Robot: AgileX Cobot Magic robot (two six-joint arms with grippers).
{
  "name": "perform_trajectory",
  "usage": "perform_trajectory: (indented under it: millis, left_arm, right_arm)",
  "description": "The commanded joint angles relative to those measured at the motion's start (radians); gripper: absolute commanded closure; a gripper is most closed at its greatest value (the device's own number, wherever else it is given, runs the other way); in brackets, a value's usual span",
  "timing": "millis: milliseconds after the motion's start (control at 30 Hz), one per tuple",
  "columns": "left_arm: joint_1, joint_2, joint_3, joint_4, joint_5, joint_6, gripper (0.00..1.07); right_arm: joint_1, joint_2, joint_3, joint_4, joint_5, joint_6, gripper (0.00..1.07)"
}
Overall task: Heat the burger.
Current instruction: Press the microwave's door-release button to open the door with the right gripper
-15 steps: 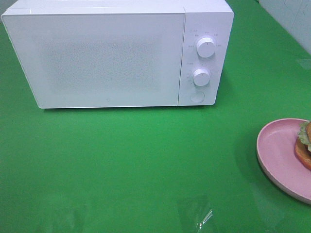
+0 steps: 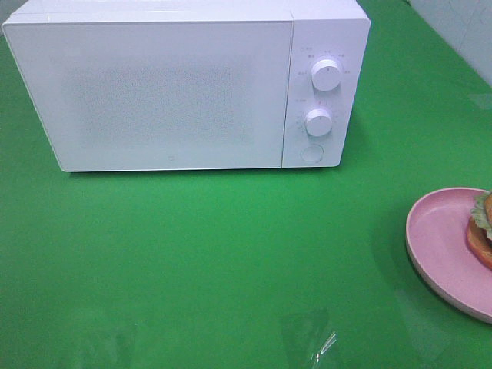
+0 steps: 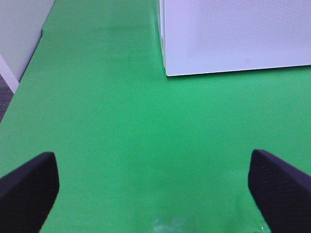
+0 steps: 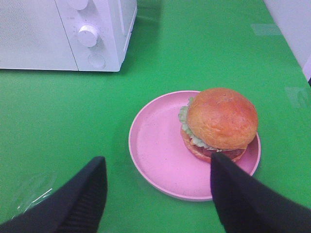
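Observation:
The burger [image 4: 221, 121], with a golden-brown bun, green lettuce and a dark patty, sits on the right side of a pink plate [image 4: 155, 145]. In the exterior high view only a slice of the burger [image 2: 481, 231] shows at the right edge, on the plate [image 2: 438, 238]. My right gripper [image 4: 158, 196] hovers just short of the plate, open, holding nothing. My left gripper [image 3: 155, 194] is open wide over bare green table, near the front left corner of the white microwave [image 3: 233, 34]. Neither gripper appears in the exterior high view.
The microwave [image 2: 154, 92] stands at the back with its door closed; two knobs [image 2: 326, 75] and a round button [image 2: 311, 152] are on its right panel. A green cloth [image 2: 231, 254] covers the table. A clear scrap of plastic [image 2: 319, 342] lies near the front edge.

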Motion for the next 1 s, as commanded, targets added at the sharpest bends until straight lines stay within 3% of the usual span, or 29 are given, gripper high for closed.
perform_trajectory:
  millis: [33, 467, 1000]
  left_arm:
    - [-0.001, -0.017, 0.004, -0.002, -0.013, -0.003, 0.09]
    - [-0.001, -0.017, 0.004, -0.002, -0.013, -0.003, 0.09]
    - [-0.001, -0.017, 0.004, -0.002, -0.013, -0.003, 0.09]
  right_arm:
    - [-0.003, -0.021, -0.006, -0.004, -0.021, -0.006, 0.46]
    - [-0.003, 0.191, -0.041, -0.004, -0.260, 0.000, 0.46]
    - [-0.003, 0.570, -0.041, -0.005, -0.631, 0.000, 0.46]
